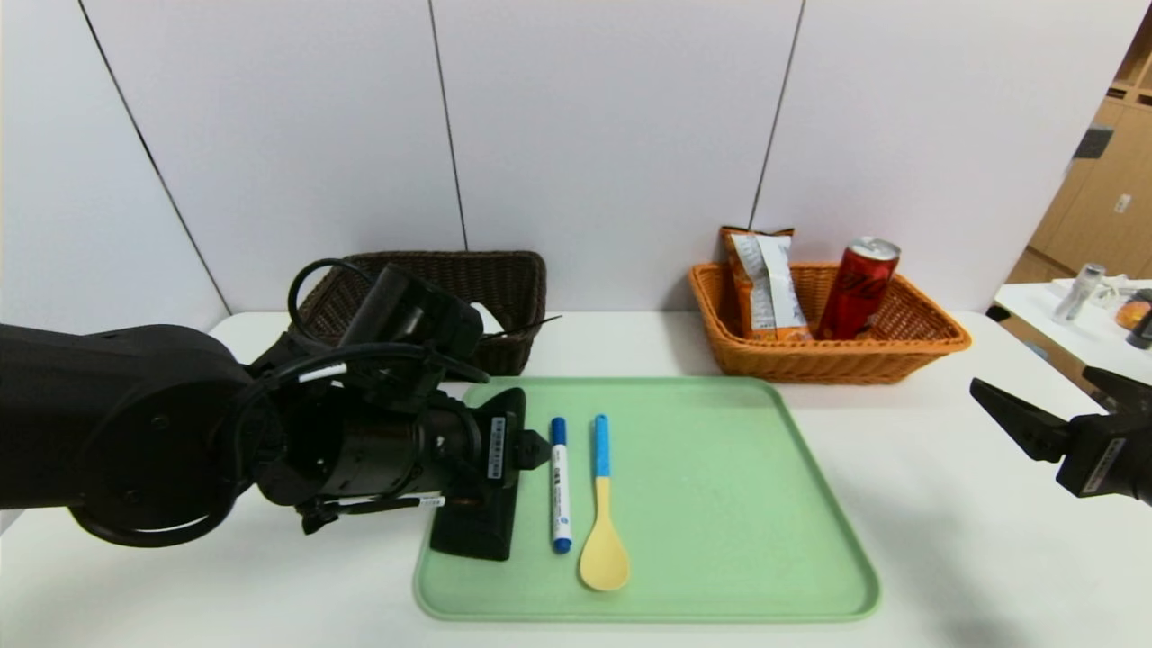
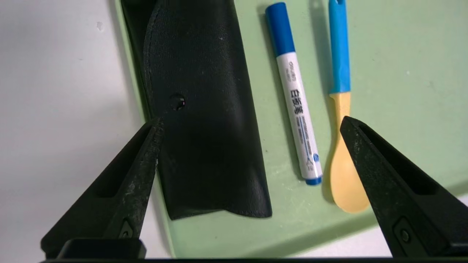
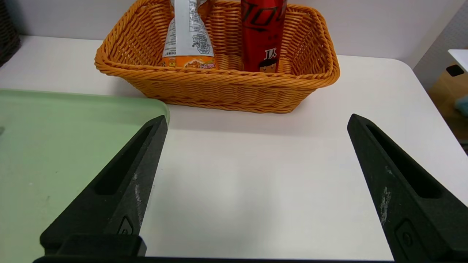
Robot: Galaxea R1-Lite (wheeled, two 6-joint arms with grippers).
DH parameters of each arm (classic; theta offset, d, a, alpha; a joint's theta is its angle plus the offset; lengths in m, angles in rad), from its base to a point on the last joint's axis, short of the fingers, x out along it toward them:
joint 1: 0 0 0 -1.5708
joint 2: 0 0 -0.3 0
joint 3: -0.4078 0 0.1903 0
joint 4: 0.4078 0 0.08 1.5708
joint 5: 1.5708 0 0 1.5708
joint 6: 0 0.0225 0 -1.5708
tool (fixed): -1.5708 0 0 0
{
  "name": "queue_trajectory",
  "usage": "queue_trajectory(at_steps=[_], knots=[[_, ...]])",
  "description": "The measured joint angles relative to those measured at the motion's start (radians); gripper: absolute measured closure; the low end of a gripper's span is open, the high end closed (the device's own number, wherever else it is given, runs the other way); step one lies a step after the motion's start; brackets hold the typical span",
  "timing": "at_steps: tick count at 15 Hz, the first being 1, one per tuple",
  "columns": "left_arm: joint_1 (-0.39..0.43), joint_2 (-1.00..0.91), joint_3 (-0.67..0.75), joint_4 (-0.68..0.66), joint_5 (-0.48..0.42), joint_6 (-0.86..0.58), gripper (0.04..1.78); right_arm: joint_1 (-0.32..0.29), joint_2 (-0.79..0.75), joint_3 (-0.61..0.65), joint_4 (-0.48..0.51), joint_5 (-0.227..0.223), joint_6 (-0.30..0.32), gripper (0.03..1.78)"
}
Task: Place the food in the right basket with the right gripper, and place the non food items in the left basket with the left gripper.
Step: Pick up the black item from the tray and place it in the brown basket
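1. Your left gripper (image 2: 248, 153) hangs over the black case (image 2: 204, 109), jaws wide apart and holding nothing.
2. The case lies at the green tray's (image 1: 720, 504) left edge; the marker (image 1: 560, 484) and spoon (image 1: 602, 513) lie just beside it.
3. These three still need to go to the dark basket (image 1: 450, 292); something white shows inside it.
4. The can (image 1: 857, 288) and snack bag (image 1: 765, 283) already stand in the orange basket (image 1: 900, 346).
5. Your right gripper (image 3: 256, 182) waits near it, jaws open and empty.
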Motion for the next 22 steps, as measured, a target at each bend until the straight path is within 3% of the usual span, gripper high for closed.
queue_trajectory(at_steps=[10,13,15,18,22], knots=[[0.000,0.106,0.010,-0.053,0.100,0.005,0.16,0.006,0.000,0.006,-0.001,0.000,0.001,0.12],[-0.010,0.116,0.030,-0.100,0.097,0.009,0.65,0.006,-0.001,0.006,-0.001,0.000,0.016,0.12],[-0.015,0.121,0.035,-0.110,0.098,0.009,0.88,0.008,-0.001,0.006,-0.001,0.000,0.017,0.12],[-0.018,0.123,0.037,-0.111,0.098,0.010,1.04,0.009,-0.001,0.005,-0.001,0.000,0.018,0.12],[-0.021,0.127,0.041,-0.111,0.098,0.010,1.04,0.010,-0.001,0.004,0.000,0.000,0.018,0.12]])
